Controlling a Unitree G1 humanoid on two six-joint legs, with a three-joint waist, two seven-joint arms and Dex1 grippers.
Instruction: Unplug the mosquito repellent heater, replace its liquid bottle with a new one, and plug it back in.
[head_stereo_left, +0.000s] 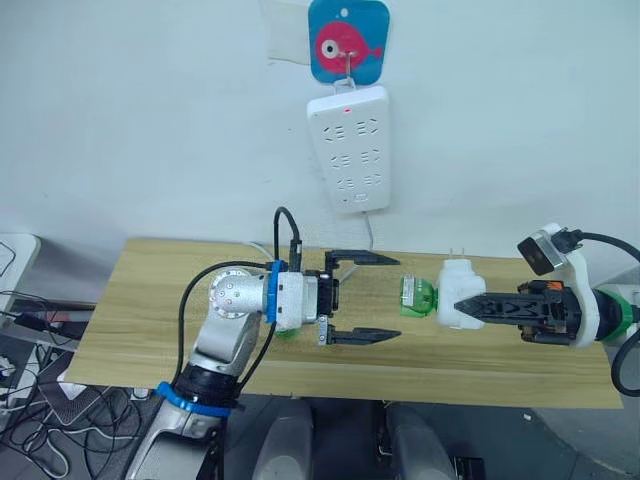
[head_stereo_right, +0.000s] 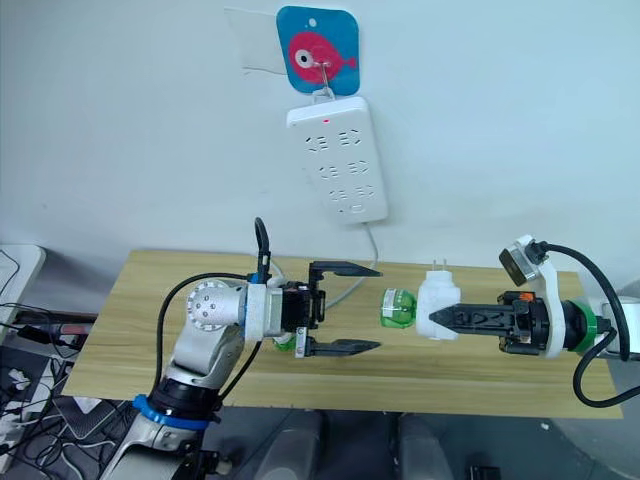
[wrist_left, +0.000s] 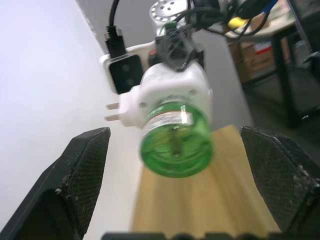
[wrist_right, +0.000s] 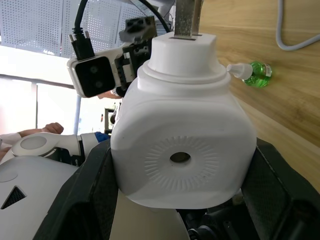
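Mosquito repellent heater (head_stereo_left: 459, 293) with its green bottle (head_stereo_left: 417, 297) hangs above the wooden worktop (head_stereo_left: 150, 300), clamped in the right fingers (head_stereo_left: 470, 307). Left fingers (head_stereo_left: 385, 296) gape wide, empty. Behind, a power strip (head_stereo_left: 350, 147) hangs on the white wall (head_stereo_left: 150, 110).

Left gripper (head_stereo_left: 362, 297): our fingers spread wide, pointing to 3 o'clock.
Right gripper (head_stereo_left: 462, 306): our fingers clamped, pointing to 9 o'clock.

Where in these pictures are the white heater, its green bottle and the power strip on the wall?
heater (head_stereo_left: 458, 293), left eye view, white body.
green bottle (head_stereo_left: 417, 297), left eye view, its side.
power strip (head_stereo_left: 350, 148), left eye view, front face.
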